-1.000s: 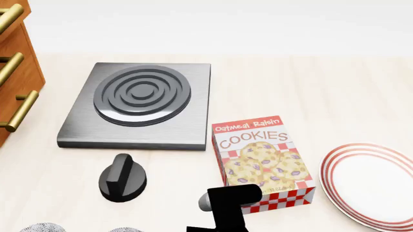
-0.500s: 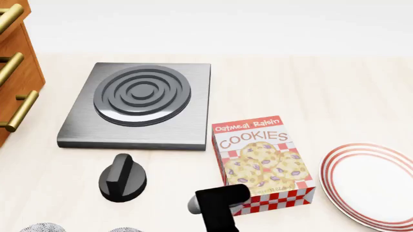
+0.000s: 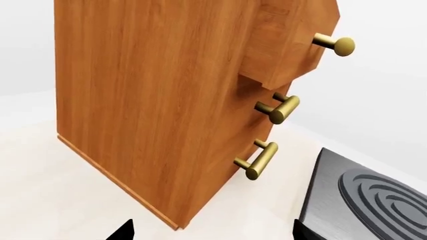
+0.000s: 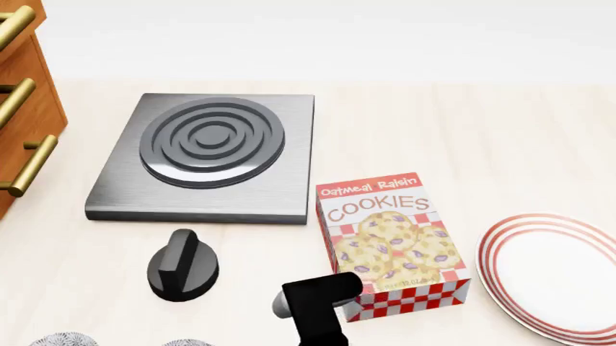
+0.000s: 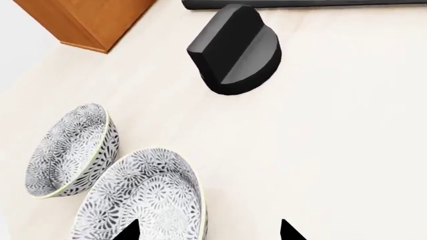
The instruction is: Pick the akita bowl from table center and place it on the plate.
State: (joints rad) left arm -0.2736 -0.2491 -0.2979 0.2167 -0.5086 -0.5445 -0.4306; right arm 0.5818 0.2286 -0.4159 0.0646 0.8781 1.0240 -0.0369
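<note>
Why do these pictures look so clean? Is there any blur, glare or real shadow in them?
Head view: evenly lit and sharp throughout, only a faint soft shadow beside the cookie box, no glare on the plate. Right wrist view: the patterned bowls are crisp, the black knob flatly shaded. Left wrist view: the wooden cabinet leans from the tilted camera; its brass handles show mild highlights.

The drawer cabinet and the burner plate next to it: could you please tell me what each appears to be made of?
The drawer cabinet looks like warm, satin-finished wood, with visible grain streaks; its handles look like brushed brass, going by their dull gold sheen. The burner plate looks like brushed dark-grey metal with fine linear streaking and raised concentric rings, though as a render this stays uncertain.
</note>
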